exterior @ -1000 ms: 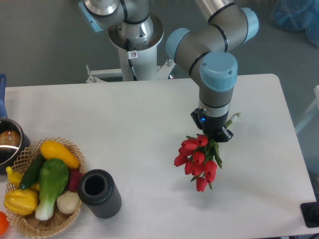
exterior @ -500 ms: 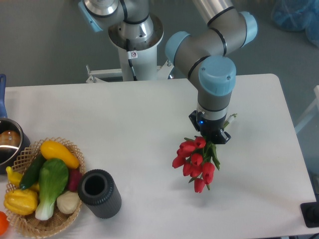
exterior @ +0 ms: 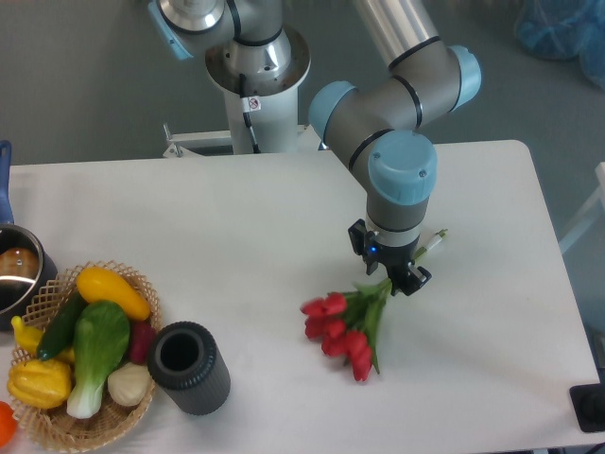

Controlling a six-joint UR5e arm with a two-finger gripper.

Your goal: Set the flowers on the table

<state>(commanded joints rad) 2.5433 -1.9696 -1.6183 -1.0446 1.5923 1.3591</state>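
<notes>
The flowers (exterior: 340, 326) are a bunch of red tulips with green stems. Their heads lie low on the white table (exterior: 236, 236), pointing to the lower left. The stems run up under my gripper (exterior: 392, 274), and a stem end sticks out on its right side. The gripper points straight down over the stems and looks shut on them. Its fingertips are mostly hidden by the wrist. The black vase (exterior: 187, 367) stands empty far to the left of the flowers.
A wicker basket (exterior: 142, 284) with vegetables sits at the front left next to the vase. A pot (exterior: 17, 270) is at the left edge. A black object (exterior: 591, 407) sits at the table's front right corner.
The gripper has moved slightly left and down. The tulip heads have swung to the left and dropped from hanging below the gripper to resting on the table.
</notes>
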